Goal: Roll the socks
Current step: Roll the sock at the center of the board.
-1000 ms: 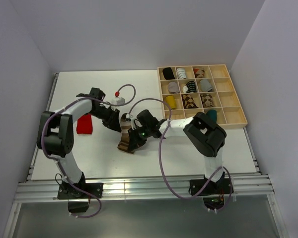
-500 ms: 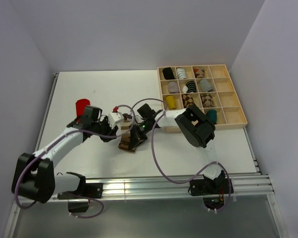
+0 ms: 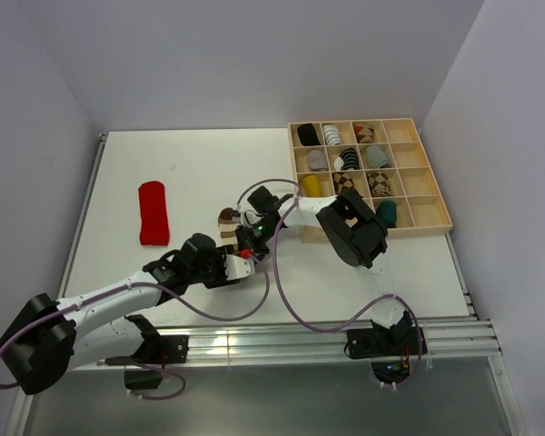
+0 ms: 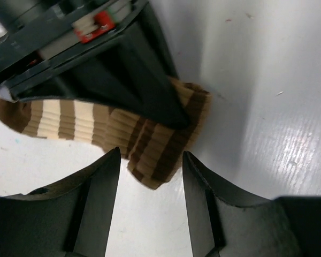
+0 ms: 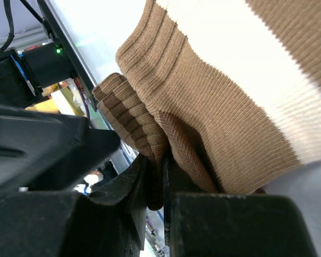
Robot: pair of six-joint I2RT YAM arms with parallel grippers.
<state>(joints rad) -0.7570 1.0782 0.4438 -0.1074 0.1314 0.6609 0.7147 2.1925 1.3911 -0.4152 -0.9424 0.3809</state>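
Observation:
The brown-and-cream striped sock point(image 4: 144, 136) lies on the white table, partly folded; in the top view only its far end point(image 3: 225, 220) shows. My right gripper point(image 5: 163, 179) is shut on a fold of this sock point(image 5: 230, 96), and from above it point(image 3: 254, 238) sits over the sock. My left gripper point(image 4: 150, 168) is open just short of the sock's folded end, with nothing between its fingers; it point(image 3: 240, 265) is on the near side of the sock. The red sock point(image 3: 153, 213) lies flat at the left. A teal sock point(image 3: 387, 214) sits in the tray.
A wooden compartment tray point(image 3: 431, 214) at the back right holds several rolled sock bundles. The right arm's body point(image 4: 91, 59) fills the upper part of the left wrist view, close above the sock. Cables loop over the table near both grippers.
My left arm has swung from the far-left side of the striped sock round to its near side and its jaws have opened. The red sock is uncovered. The right gripper kept its hold.

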